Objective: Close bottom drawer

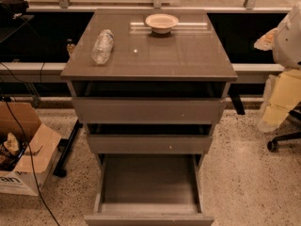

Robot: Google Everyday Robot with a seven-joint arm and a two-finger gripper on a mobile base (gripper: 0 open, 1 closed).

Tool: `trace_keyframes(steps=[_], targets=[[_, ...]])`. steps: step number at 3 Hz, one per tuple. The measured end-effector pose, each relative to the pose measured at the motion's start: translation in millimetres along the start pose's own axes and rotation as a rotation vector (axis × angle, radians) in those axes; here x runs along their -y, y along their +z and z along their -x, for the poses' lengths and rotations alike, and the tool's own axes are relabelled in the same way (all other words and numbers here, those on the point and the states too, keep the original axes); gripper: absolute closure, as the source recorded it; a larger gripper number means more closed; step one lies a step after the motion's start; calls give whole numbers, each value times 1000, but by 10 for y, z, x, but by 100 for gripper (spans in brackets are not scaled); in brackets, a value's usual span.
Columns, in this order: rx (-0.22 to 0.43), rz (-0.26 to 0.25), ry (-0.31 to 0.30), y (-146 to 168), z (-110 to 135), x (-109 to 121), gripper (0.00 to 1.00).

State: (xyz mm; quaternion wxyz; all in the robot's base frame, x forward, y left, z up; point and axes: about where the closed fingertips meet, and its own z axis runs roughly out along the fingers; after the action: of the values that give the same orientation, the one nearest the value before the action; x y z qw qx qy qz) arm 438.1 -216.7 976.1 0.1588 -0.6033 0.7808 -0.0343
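The bottom drawer of the grey-brown cabinet is pulled far out toward me. Its deep box is empty and its plain flat front lies at the bottom edge of the camera view. The two drawers above it stand out only a little, with dark gaps over them. My gripper appears as a pale shape on my white arm at the right edge, level with the cabinet top. It is well to the right of and above the bottom drawer, touching nothing.
On the cabinet top lie a clear plastic bottle on its side and a white bowl. An open cardboard box and cables sit on the floor at left. A chair base stands at right.
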Motion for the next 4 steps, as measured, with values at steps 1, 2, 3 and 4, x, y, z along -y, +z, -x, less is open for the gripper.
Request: trace_keyframes(steps=[1,2,3,4], targets=[[0,0,0,0,0,0,0],[4,-10,-2,-12,13,2,19],[31,-6,6,160,11,-42,42],[43,14,19,528,-51,-101,65]])
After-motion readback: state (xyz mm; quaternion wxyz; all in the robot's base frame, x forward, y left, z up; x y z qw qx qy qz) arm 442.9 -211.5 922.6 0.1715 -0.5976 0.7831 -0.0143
